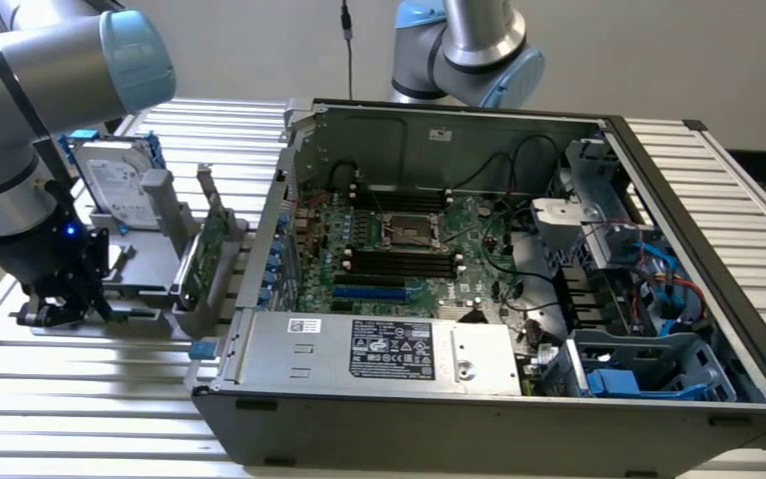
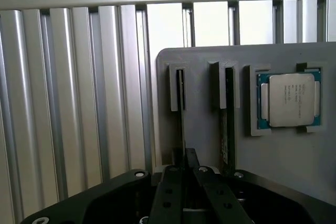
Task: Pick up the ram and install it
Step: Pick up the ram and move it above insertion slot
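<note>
The ram (image 2: 180,109) is a thin dark stick seen edge-on, standing upright in a slot of the grey holder (image 2: 199,129). My gripper (image 2: 184,168) is shut on its near end, with the black fingers (image 2: 169,187) pressed against both of its sides. A second ram stick (image 2: 227,124) stands in the neighbouring slot. In the exterior view my gripper (image 1: 61,299) is low over the holder (image 1: 144,289) at that view's left, beside the open computer case (image 1: 490,299). The motherboard's black memory slots (image 1: 397,261) lie inside the case.
A processor chip (image 2: 287,99) sits in a pocket of the holder beside the sticks. A hard drive (image 1: 115,185) and an upright green card (image 1: 194,254) stand in the holder. Another robot arm (image 1: 470,50) stands behind the case. The slatted metal table (image 1: 77,399) surrounds everything.
</note>
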Controlling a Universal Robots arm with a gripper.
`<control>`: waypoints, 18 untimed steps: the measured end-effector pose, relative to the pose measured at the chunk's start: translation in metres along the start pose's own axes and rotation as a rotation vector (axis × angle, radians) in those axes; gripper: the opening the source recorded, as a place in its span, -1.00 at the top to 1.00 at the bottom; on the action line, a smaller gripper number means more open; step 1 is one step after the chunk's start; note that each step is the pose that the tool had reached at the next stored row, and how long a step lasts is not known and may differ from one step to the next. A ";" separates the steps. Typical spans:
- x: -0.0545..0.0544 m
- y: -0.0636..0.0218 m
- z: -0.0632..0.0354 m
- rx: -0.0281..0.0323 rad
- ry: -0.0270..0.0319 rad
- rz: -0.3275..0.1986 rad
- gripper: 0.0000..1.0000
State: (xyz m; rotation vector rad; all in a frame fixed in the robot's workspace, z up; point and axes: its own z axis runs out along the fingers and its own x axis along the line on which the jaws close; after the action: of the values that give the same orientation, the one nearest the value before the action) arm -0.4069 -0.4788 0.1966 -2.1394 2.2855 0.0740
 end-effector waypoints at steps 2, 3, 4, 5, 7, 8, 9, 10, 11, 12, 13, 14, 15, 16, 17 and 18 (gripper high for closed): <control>0.000 0.0000 0.0000 0.0002 -0.0001 0.005 0.73; 0.000 0.0000 0.0000 0.0003 -0.0002 0.007 0.73; 0.000 0.0000 0.0000 0.0003 -0.0002 0.008 0.73; 0.000 0.0000 -0.0001 0.0003 -0.0001 0.008 0.73; 0.000 0.0000 -0.0001 0.0003 -0.0001 0.009 0.73; 0.000 0.0000 -0.0003 0.0003 -0.0002 0.009 0.73; 0.000 0.0000 -0.0006 0.0003 -0.0002 0.009 0.73; 0.000 0.0001 -0.0012 0.0002 -0.0001 0.009 0.73; 0.000 0.0001 -0.0020 0.0001 0.0000 0.009 0.73; 0.000 0.0001 -0.0028 0.0003 -0.0001 0.009 0.73; 0.000 0.0002 -0.0040 0.0003 -0.0002 0.009 0.73; 0.000 0.0002 -0.0053 0.0002 -0.0001 0.009 0.73; 0.000 0.0002 -0.0066 0.0003 -0.0002 0.009 0.73; 0.000 0.0002 -0.0080 0.0003 -0.0002 0.009 0.73; 0.000 0.0003 -0.0097 0.0003 -0.0001 0.009 0.73; 0.000 0.0004 -0.0114 0.0002 -0.0001 0.009 0.73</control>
State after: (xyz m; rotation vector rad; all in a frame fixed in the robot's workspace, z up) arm -0.4069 -0.4788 0.2081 -2.1295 2.2947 0.0740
